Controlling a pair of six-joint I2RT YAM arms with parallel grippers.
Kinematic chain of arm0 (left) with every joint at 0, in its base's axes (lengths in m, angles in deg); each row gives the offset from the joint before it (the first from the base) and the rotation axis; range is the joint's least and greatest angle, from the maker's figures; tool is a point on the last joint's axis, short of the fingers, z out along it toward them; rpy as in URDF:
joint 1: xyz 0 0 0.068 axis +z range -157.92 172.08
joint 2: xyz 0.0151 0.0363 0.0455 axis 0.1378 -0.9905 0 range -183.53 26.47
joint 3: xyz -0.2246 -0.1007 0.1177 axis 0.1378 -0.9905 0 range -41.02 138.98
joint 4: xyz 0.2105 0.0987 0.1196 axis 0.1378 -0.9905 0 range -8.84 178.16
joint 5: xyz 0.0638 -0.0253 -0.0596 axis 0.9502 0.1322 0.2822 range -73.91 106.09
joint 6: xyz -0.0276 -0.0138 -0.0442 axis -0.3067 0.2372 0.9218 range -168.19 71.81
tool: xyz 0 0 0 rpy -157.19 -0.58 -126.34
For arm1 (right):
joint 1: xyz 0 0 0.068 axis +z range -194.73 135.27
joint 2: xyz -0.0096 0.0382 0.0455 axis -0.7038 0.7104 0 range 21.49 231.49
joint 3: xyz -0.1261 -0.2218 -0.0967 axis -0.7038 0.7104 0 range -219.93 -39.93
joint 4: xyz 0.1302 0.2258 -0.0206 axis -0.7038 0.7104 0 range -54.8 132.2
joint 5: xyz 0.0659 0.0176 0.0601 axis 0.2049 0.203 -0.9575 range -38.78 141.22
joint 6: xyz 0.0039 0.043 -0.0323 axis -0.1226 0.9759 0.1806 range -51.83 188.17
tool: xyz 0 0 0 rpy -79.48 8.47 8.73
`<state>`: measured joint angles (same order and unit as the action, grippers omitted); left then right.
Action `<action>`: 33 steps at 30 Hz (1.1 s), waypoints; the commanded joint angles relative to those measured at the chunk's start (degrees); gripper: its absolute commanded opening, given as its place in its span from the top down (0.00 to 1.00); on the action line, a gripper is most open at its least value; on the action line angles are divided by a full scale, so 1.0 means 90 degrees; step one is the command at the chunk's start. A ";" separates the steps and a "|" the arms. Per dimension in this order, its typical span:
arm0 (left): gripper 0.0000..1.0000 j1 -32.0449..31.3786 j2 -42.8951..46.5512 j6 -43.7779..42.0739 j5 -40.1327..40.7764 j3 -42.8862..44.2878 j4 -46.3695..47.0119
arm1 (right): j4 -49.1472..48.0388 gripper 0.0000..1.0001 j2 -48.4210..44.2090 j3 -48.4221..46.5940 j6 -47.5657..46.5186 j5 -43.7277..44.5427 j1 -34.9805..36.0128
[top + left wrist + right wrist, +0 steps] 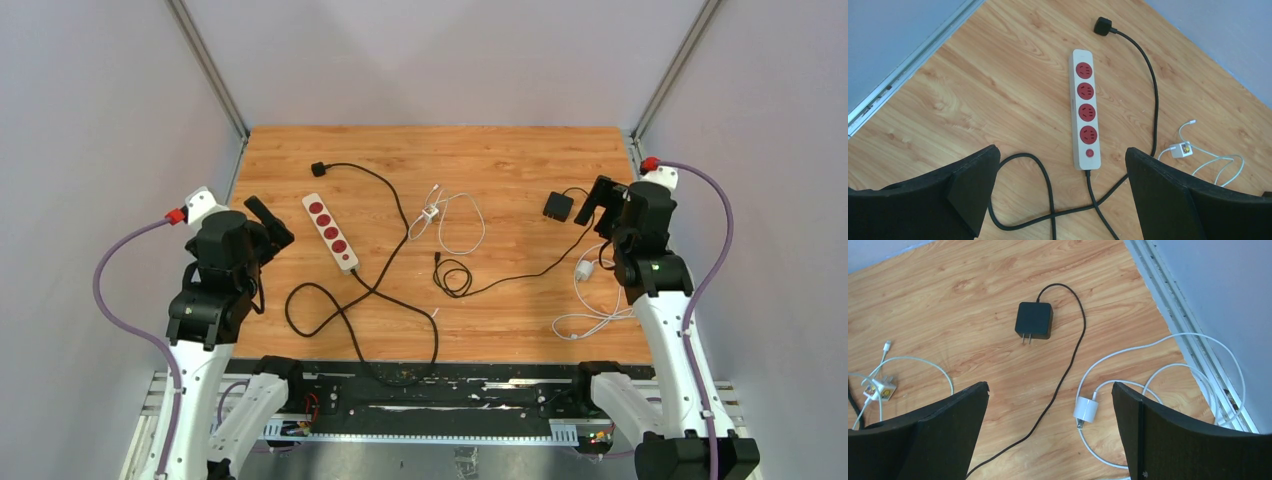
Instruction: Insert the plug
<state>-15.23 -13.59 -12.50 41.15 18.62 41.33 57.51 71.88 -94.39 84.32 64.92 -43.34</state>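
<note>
While the plug (1034, 320) lies flat, both arms (215, 270) (645, 240) aloft; jaws wide

Table (500, 160) wood-grain, smooth, low sheen; power strip (1085, 115) smooth white plastic, socket faces red plastic, satin; its cord (1154, 100) black rubbery, matt; black adapter (1034, 320) matt plastic, prongs (1026, 340) bare metal; white charger (1086, 409) glossy plastic; white cable (1128, 350) smooth, slightly shiny; left gripper (1062, 150) and right gripper (1049, 385) matt black, faintly grainy; edge rail (1188, 335) dull metal; walls (100, 100) matt grey.
</note>
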 commanded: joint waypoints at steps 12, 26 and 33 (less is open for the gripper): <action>0.00 0.0022 -0.0294 -0.0191 -0.0004 -0.0532 -0.0149 | -0.0557 0.00 0.1317 -0.0295 -0.1115 -0.4749 0.1103; 0.00 0.0021 -0.1291 -0.0101 -0.0102 -0.0620 -0.0037 | 0.0929 0.01 0.5721 -0.4795 -0.5222 -0.2871 0.4995; 0.00 0.0021 -0.1266 -0.0098 0.0002 -0.0732 -0.0017 | 0.2137 0.10 0.8298 -0.7676 -0.6081 -0.1611 0.4875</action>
<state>-15.21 -25.65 -13.27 40.76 12.91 40.96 67.06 140.03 -156.90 38.72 42.05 1.49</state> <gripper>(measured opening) 0.997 0.895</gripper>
